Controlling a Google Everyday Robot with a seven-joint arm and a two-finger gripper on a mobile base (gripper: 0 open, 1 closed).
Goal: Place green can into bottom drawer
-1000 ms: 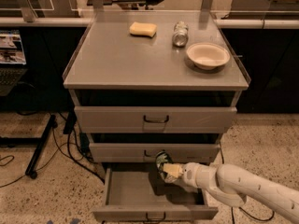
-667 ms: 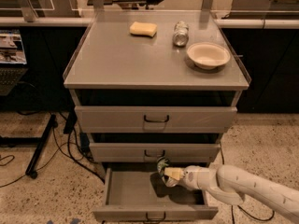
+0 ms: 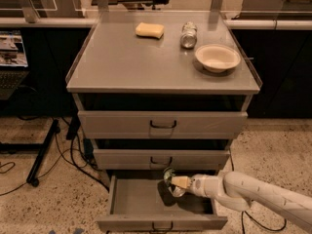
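Note:
The grey cabinet has three drawers. The bottom drawer [image 3: 131, 204] is pulled open toward me, with a small dark handle on its front. My white arm reaches in from the lower right. My gripper [image 3: 176, 183] is shut on the green can [image 3: 170, 180] and holds it tilted just above the open drawer's floor, near its back middle. The can's green-and-white label and silver end show past the yellowish fingers.
On the cabinet top [image 3: 126, 62] lie a yellow sponge [image 3: 149, 30], a plain silver can [image 3: 188, 35] on its side and a white bowl [image 3: 217, 57]. The top drawer [image 3: 162, 124] and middle drawer [image 3: 161, 159] are nearly shut. Cables and a stand leg [image 3: 41, 152] lie at left.
My gripper has moved lower, almost straight down, with the green can, deeper over the open bottom drawer. Nothing on the cabinet top has moved.

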